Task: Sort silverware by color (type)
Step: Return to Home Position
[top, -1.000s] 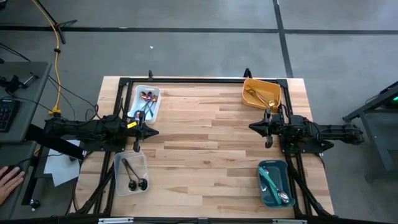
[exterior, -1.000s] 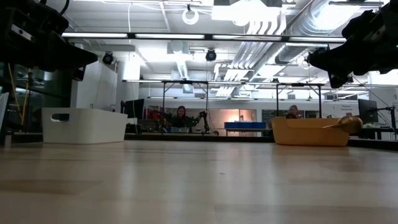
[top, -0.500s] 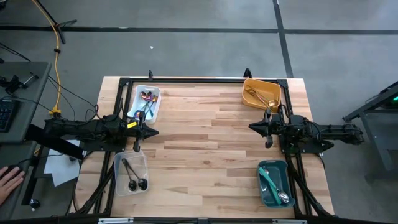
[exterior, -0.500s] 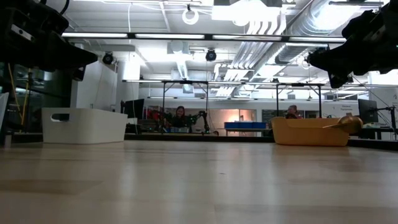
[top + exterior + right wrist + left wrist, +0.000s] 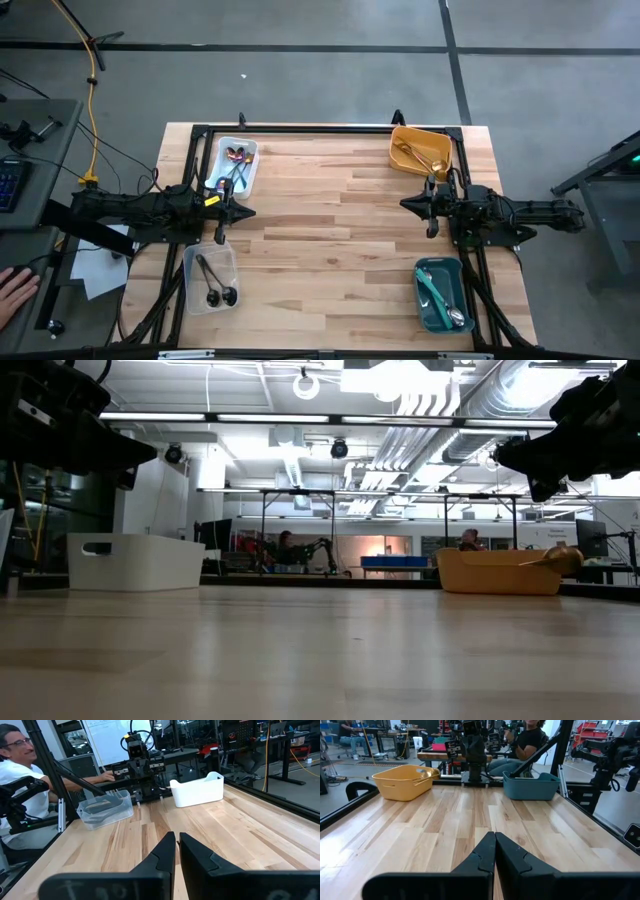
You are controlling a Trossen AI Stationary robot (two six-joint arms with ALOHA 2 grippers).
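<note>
High view: rainbow spoons (image 5: 236, 160) in white bin (image 5: 254, 172); black spoons (image 5: 215, 285) in clear bin (image 5: 194, 301); gold spoons (image 5: 412, 155) in yellow bin (image 5: 446, 141); teal-handled spoons (image 5: 435, 290) in teal bin (image 5: 425, 321); left gripper (image 5: 251, 211) and right gripper (image 5: 403, 204) well apart.
Low view: one of the gold spoons sticks over the yellow bin's rim.
Left wrist view: fingers (image 5: 482, 855) pressed together.
Right wrist view: fingers (image 5: 165, 852) pressed together.

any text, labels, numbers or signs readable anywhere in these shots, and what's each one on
No text can be read in any view.
Whiteboard behind the table, right wrist view: faint marks, too blurred to read.
Yellow tag on the left arm, high view: too small to read.
White bin, right wrist view: no label showing.
</note>
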